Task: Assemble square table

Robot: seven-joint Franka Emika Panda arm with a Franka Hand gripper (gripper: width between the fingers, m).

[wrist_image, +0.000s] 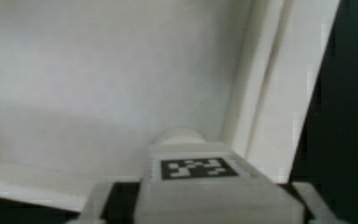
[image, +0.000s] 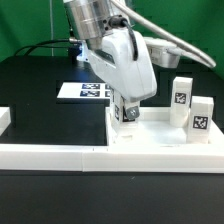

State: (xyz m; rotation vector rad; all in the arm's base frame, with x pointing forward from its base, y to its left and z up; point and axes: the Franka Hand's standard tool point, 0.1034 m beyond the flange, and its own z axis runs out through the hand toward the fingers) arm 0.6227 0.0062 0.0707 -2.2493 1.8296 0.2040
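The white square table top (image: 160, 133) lies on the table at the exterior view's right, its raised rim (wrist_image: 274, 80) and flat inside (wrist_image: 105, 90) filling the wrist view. My gripper (image: 125, 112) points down over the top's near left corner. It is shut on a small white tagged leg block (image: 128, 113). In the wrist view the leg (wrist_image: 197, 150) sits between my gripper's (wrist_image: 202, 198) fingers (wrist_image: 114, 203), tag facing the camera. Two more tagged legs stand on the far right of the top, one (image: 181, 95) behind the other (image: 199, 116). A fourth leg is not in view.
The low white border wall (image: 90, 156) runs along the front, with a short piece at the exterior view's left (image: 5, 121). The marker board (image: 85, 92) lies flat behind my arm. A black cable trails at the back left.
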